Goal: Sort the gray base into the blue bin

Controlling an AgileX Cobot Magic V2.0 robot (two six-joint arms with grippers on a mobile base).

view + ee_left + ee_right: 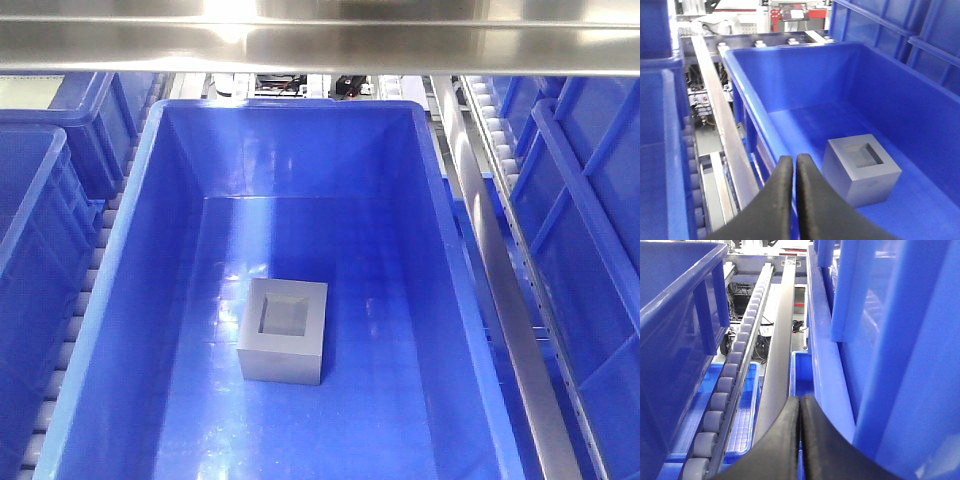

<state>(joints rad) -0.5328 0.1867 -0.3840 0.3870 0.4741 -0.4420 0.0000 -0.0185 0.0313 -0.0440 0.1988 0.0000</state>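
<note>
The gray base (284,330) rests on the floor of the blue bin (125,300), recess facing up, a little left of the bin's middle. In the left wrist view the base (860,169) lies to the right of my left gripper (793,161), which is shut and empty above the bin's left wall (755,115). My right gripper (800,401) is shut and empty, outside the bin, over a metal rail (777,360) between crates. Neither gripper shows in the front view.
More blue crates stand at the left (40,200) and right (590,220). Roller conveyor tracks (725,390) and metal rails (500,300) run beside the bin. A steel beam (320,40) crosses the top of the front view.
</note>
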